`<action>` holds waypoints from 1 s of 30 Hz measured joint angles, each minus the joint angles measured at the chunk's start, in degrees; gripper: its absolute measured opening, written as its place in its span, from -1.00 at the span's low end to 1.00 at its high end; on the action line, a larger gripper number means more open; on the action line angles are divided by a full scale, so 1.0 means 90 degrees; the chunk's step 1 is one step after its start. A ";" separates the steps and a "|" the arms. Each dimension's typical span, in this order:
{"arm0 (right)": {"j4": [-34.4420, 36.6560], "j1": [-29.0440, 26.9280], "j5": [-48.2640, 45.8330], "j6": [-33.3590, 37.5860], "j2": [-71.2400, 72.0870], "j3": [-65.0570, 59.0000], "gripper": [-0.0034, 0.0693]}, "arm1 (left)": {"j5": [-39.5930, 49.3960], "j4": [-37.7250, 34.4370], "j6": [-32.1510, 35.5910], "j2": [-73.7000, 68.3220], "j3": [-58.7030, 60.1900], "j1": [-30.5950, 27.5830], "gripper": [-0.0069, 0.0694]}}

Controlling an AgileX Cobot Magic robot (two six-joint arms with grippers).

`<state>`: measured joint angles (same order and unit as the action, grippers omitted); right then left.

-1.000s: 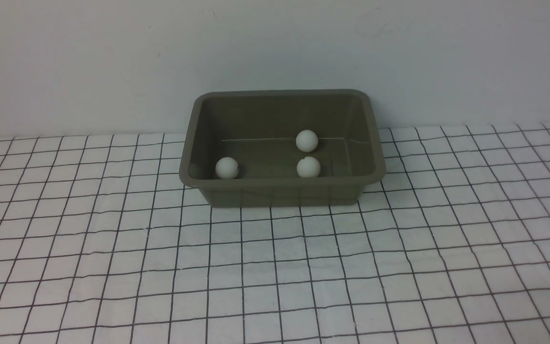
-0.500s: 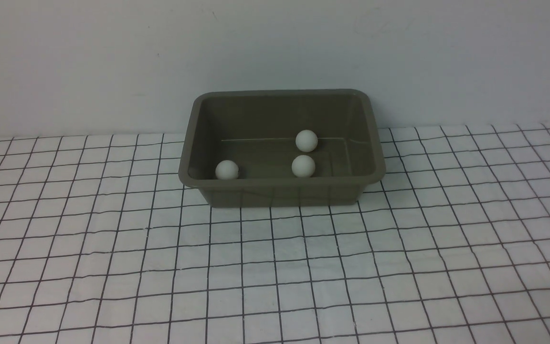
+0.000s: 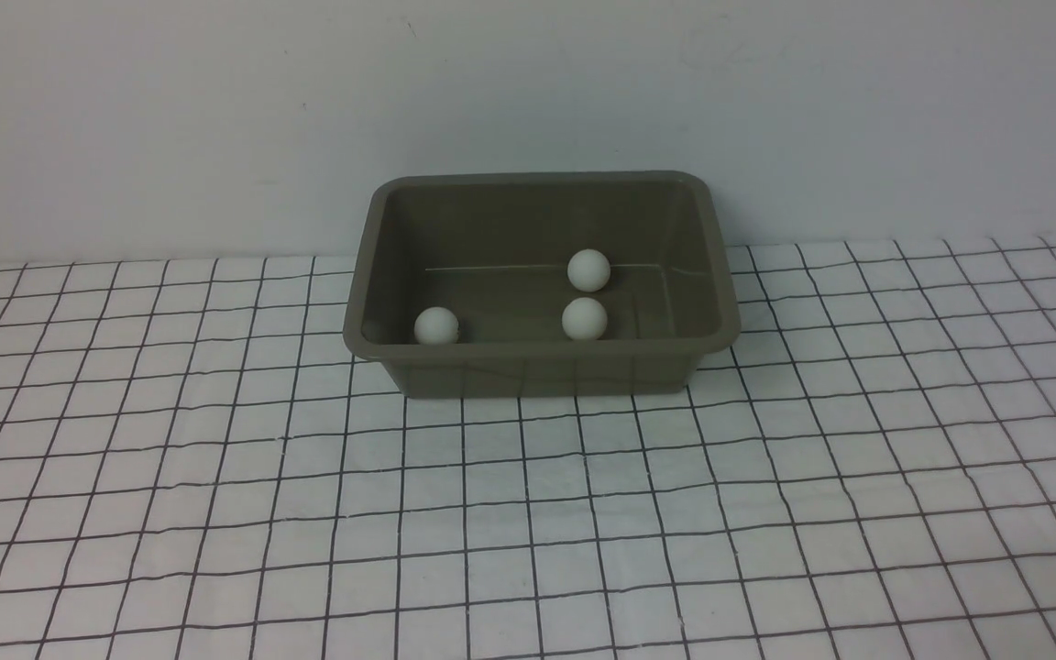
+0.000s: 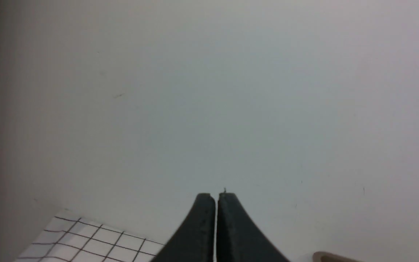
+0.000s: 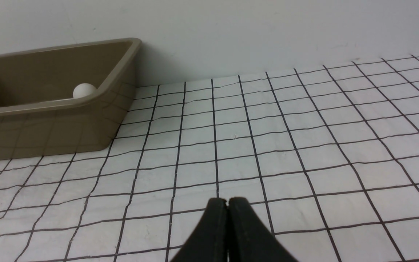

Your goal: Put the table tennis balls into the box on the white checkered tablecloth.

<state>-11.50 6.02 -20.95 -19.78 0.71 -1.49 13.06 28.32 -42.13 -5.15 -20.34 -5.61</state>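
Note:
An olive-brown box (image 3: 542,367) stands on the white checkered tablecloth (image 3: 528,513) near the back wall. Three white table tennis balls lie inside it: one at the near left corner (image 3: 436,325), one near the middle (image 3: 584,318), one just behind that (image 3: 588,270). Neither arm shows in the front view. My left gripper (image 4: 216,198) is shut and empty, facing the wall, with a bit of the box's rim (image 4: 335,257) at the picture's edge. My right gripper (image 5: 227,202) is shut and empty over the cloth, well apart from the box (image 5: 49,134), where one ball (image 5: 84,90) shows.
A plain pale wall (image 3: 528,101) rises directly behind the box. The cloth is slightly wrinkled and reaches to the side and bottom edges of the front view.
The middle ball in the box has rolled slightly to the left and settled. The other two balls, the box and the right gripper are as before.

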 joint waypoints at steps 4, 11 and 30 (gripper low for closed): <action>0.0000 0.0000 0.0000 0.0000 0.0000 0.0000 -0.94 | -0.0027 -0.0545 0.1182 0.0000 0.0000 0.0000 -0.83; 0.0000 0.0000 0.0000 0.0000 0.0000 0.0000 -0.94 | -0.0111 -0.0805 0.1959 0.0000 0.0375 0.0000 -0.83; 0.0000 0.0000 0.0000 0.0000 0.0000 0.0000 -0.94 | -0.0162 -0.2230 0.2810 0.0000 0.2440 0.0000 -0.83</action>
<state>-11.50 6.02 -20.95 -19.78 0.71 -1.49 11.60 8.24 -16.84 -5.15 1.62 -5.61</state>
